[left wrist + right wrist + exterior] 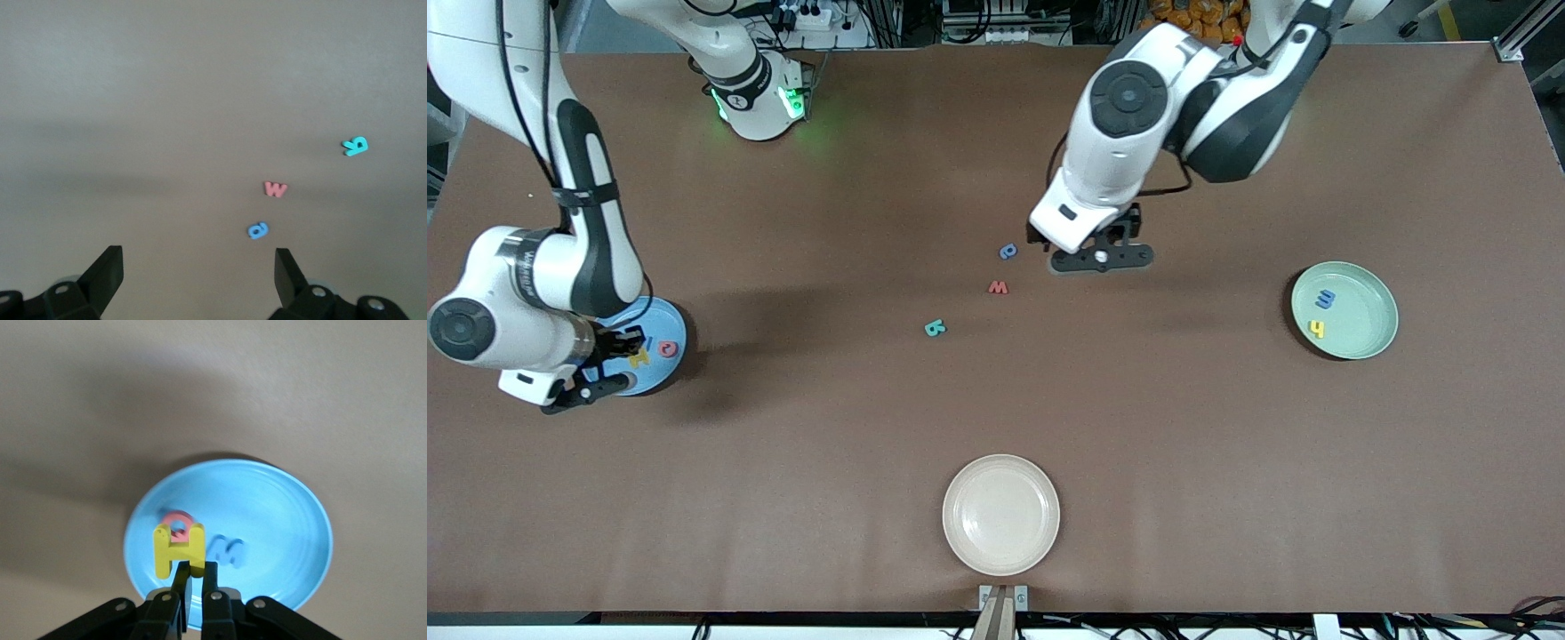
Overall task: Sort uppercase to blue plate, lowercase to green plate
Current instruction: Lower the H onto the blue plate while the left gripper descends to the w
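I've got the right hand point(195, 587) clamped on the yellow H point(177, 550) over the blue plate point(293, 520) for an uppercase drop, left hand point(200, 280) wide open, empty, over the blue a point(258, 230).

A brown table point(800, 462) carries blue plate point(660, 316), green plate point(1360, 307), cream plate point(1000, 514), and loose letters a point(1008, 252), w point(998, 287), R point(935, 328).
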Controlling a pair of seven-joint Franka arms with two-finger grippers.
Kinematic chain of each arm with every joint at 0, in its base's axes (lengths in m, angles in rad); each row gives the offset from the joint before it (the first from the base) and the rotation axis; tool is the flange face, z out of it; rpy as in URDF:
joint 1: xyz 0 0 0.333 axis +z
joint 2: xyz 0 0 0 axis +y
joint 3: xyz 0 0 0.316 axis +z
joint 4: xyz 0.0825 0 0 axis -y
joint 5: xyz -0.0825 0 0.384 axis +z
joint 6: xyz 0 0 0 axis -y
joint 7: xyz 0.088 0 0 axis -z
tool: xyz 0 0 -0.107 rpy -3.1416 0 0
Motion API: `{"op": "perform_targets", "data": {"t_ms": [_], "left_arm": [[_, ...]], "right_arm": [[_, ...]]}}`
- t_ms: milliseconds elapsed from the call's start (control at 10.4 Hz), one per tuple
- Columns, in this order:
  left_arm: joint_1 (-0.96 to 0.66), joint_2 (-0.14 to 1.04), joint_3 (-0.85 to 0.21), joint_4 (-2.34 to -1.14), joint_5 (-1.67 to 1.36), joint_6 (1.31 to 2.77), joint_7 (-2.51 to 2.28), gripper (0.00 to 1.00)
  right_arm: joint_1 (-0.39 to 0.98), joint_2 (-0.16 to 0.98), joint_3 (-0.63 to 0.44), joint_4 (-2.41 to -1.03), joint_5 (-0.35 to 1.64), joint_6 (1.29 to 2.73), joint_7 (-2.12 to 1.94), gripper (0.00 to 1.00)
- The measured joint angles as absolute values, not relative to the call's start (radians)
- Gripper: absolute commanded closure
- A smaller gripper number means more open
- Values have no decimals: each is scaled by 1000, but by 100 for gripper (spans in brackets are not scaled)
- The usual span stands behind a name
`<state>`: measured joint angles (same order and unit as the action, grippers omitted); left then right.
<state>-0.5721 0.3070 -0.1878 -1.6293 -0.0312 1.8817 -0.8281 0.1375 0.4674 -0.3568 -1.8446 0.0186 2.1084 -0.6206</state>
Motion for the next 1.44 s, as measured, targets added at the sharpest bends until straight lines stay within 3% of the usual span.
{"op": "perform_targets", "data": {"t_ms": [481,1057,1442], "left_arm": [[-666,429,-184,-1630,2,2024,-998,0],[-736,587,-192,-1629,158,2207,-1017,0],[-728,666,-202,-1628,180,2290,-861,0]], "right_arm": [[-13,468,-371,-1929,78,2252,-911,100],[-23,523,-360,-1954,79,2358,-933,100],[-22,572,-354,-1955,79,2423,-934,82]]}}
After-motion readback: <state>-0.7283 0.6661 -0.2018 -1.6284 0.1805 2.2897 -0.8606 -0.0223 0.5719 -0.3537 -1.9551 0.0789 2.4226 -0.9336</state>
